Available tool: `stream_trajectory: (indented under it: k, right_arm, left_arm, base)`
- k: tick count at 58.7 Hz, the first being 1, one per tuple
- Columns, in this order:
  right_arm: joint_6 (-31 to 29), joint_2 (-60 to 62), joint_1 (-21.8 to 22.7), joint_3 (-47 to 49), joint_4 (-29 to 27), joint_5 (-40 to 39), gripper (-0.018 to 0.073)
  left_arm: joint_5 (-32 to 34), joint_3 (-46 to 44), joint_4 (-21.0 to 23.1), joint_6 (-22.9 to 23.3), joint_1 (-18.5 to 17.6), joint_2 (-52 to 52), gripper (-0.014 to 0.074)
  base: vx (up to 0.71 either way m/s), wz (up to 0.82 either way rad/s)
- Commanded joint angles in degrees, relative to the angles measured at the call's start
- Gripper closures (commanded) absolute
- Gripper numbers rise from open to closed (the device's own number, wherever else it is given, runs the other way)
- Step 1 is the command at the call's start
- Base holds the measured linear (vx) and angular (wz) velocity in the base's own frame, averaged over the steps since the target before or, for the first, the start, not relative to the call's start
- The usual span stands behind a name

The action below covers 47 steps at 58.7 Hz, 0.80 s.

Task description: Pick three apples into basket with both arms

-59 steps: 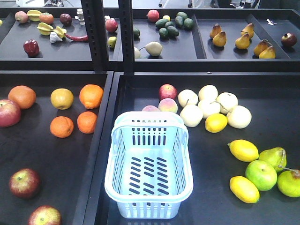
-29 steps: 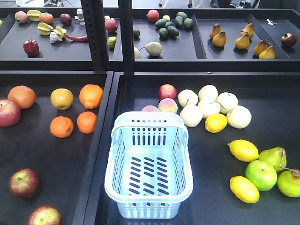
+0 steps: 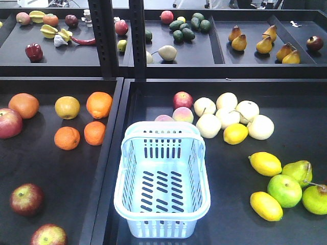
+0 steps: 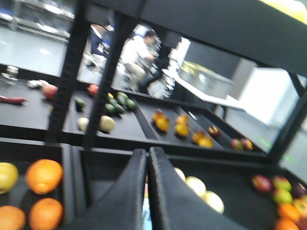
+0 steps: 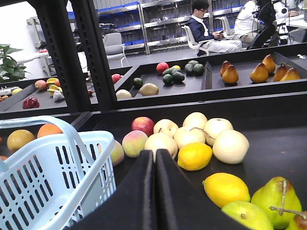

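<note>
Both pressed together, left end effector (image 4: 147, 160), right end effector (image 5: 154, 160), basket (image 5: 48, 151) left of latter.

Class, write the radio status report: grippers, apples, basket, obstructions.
Left gripper shut, empty; right gripper shut, empty. Basket empty. Apples in left tray, untouched. Nothing over basket.

The left gripper (image 4: 147, 154) is closed. Its two black fingers (image 4: 127, 196) press together with only a thin line between them. They point to the far side and lean a little to the right. The right gripper (image 5: 154, 154) is closed too. Its black fingers (image 5: 138, 196) touch and point straight to the far side.
</note>
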<state>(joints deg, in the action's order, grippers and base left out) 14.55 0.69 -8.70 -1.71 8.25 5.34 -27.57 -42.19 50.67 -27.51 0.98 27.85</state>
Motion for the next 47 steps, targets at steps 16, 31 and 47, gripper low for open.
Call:
stream_trajectory:
  k: [16, 31, 47]
  right_arm:
    - [-0.39, 0.65, 0.20, -0.67, 0.70, -4.18, 0.0564]
    - [-0.39, 0.65, 0.20, -0.67, 0.70, -4.18, 0.0564]
    - [-0.39, 0.65, 0.20, -0.67, 0.70, -4.18, 0.0564]
  left_arm:
    - [-18.90, -12.51, 30.76, -38.09, -1.88, 22.07, 0.0596]
    - [-21.94, -24.26, 28.88, -38.25, -3.41, 36.71, 0.0454]
    - [-26.29, -42.24, 20.98, -37.64, -14.32, 51.59, 0.0131]
  base:
    - [0.00, 0.00]
    - [0.00, 0.00]
    - [0.00, 0.00]
